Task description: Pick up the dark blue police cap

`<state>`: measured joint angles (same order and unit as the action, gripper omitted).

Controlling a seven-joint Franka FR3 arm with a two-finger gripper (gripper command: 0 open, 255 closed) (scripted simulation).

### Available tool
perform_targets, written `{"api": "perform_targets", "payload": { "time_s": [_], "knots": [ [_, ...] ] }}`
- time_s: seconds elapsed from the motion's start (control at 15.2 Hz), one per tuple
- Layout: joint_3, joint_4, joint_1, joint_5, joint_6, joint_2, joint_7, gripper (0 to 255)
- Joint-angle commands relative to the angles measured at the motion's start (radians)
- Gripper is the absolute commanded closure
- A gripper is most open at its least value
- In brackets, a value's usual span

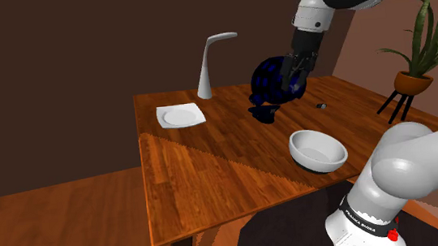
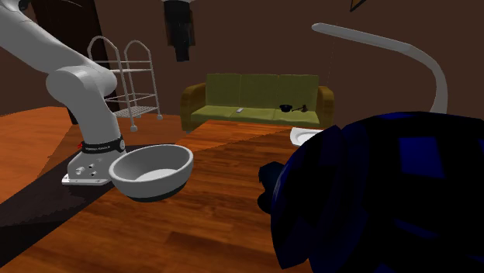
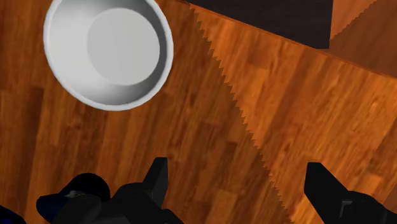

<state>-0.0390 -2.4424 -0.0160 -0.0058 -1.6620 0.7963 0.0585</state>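
The dark blue police cap [image 1: 271, 82] rests on the wooden table [image 1: 198, 185], near its far side, with its visor low toward the shoulder view's left. It looms large in the second exterior view's foreground as the cap [image 2: 380, 194]. My black gripper [image 1: 296, 72] hangs just beside the cap, on the shoulder view's right, fingers pointing down. In the wrist view the gripper [image 3: 238, 188] is open over bare wood, nothing between its fingers. A dark part of the cap [image 3: 70, 200] lies just outside one finger. The gripper [image 2: 181, 46] hangs high above the table.
A white bowl [image 1: 318, 148] [image 2: 151, 171] [image 3: 108, 51] sits near the table's edge by the stand. A white square plate [image 1: 180, 115] and a white curved lamp [image 1: 208, 62] stand at the back. A small dark item [image 1: 320, 105] lies beyond the bowl. A potted plant [image 1: 417, 76] stands off the table.
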Motion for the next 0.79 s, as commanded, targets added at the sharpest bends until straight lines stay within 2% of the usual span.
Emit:
{"api": "perform_targets", "payload": {
  "time_s": [0.0,0.4,0.73],
  "knots": [
    [0.0,0.0,0.0,0.0,0.0,0.0,0.0,0],
    [0.016,-0.215,0.027,-0.149,-0.302,0.018,-0.058,0],
    [0.02,-0.349,0.088,-0.305,-0.597,-0.044,-0.072,0]
  ]
}}
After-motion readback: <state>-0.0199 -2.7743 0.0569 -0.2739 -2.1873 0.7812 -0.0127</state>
